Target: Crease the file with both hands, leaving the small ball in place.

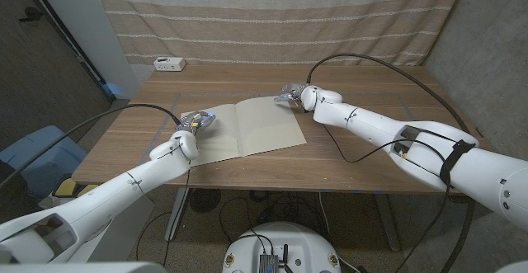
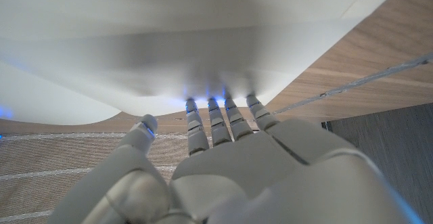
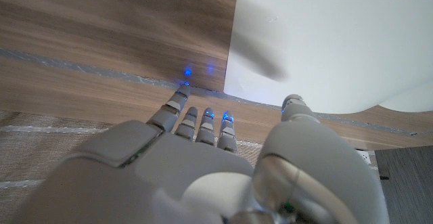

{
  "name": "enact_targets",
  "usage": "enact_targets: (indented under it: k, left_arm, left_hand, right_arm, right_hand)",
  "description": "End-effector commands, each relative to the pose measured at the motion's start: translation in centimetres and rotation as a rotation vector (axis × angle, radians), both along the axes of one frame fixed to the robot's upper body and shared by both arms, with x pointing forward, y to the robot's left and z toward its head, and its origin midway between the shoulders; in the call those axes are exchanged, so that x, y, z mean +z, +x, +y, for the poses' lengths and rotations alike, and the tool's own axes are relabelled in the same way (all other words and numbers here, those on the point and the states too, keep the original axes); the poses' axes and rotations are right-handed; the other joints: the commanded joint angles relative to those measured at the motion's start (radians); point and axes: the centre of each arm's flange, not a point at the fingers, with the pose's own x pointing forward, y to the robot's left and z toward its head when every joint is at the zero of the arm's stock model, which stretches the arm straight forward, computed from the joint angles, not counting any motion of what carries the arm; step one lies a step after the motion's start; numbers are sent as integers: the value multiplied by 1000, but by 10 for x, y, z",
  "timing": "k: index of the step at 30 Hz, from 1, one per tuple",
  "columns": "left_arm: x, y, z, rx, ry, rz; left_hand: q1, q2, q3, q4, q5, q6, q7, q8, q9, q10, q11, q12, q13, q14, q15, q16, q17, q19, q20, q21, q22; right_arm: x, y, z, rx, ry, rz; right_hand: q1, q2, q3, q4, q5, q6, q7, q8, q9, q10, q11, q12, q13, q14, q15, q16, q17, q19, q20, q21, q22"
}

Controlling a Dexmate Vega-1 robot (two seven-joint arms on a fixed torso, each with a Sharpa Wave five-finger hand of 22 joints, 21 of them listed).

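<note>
The wooden table is bearing an open cream file, which is lying flat between the two hands with its central fold running away from the robot. The left hand is sitting at the file's left edge; in the left wrist view its fingers are reaching over the flat sheet, touching it without clasping it, spread apart. The right hand is hovering at the file's far right corner, its fingers extended and parted, holding nothing, just beside the sheet's edge. A small white box is standing well beyond the left hand, near the far table edge.
</note>
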Motion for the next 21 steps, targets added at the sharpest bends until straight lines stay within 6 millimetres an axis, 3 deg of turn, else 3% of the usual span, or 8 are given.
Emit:
enact_targets:
  k: [1,8,13,21]
  left_arm:
    - [-3,5,-1,-11,-7,21]
    - [-2,9,-1,-21,-4,18]
    - [0,11,-2,-27,-5,11]
    - [2,14,-5,-35,-3,4]
  left_hand:
    - [-11,-5,-8,3,-3,2,7,-4,6,-1,2,-3,3,-6,-6,-3,3,-8,5,0,3]
    - [-19,-5,-11,7,-1,-4,8,-8,6,-4,3,-7,3,-11,-12,-5,3,-8,4,-2,3]
    - [-23,-4,-11,10,-1,-8,7,-11,6,-9,2,-11,3,-16,-15,-7,3,-9,2,-3,3]
    - [-29,-1,-11,13,1,-22,2,-18,6,-20,-5,-18,4,-26,-21,-11,1,-8,-2,-4,3]
  right_arm:
    - [-3,11,5,-32,-58,42]
    - [-6,13,10,-68,-111,90]
    - [-11,12,10,-16,-118,148]
    - [-19,8,12,116,-76,269]
  right_hand:
    - [-13,-3,-7,-1,3,-1,2,1,1,-8,-4,0,2,-8,0,4,3,-12,-1,3,4]
    - [-102,16,-36,47,4,23,-1,16,2,-55,-2,-1,2,-84,-2,2,11,-96,-1,0,5]
    - [-118,21,-41,47,8,55,-10,23,2,-103,-5,-1,2,-145,-7,-1,6,-171,11,-5,6]
    - [-139,24,-49,54,11,97,-5,32,2,-110,-8,5,1,-171,2,5,5,-209,20,-1,6]
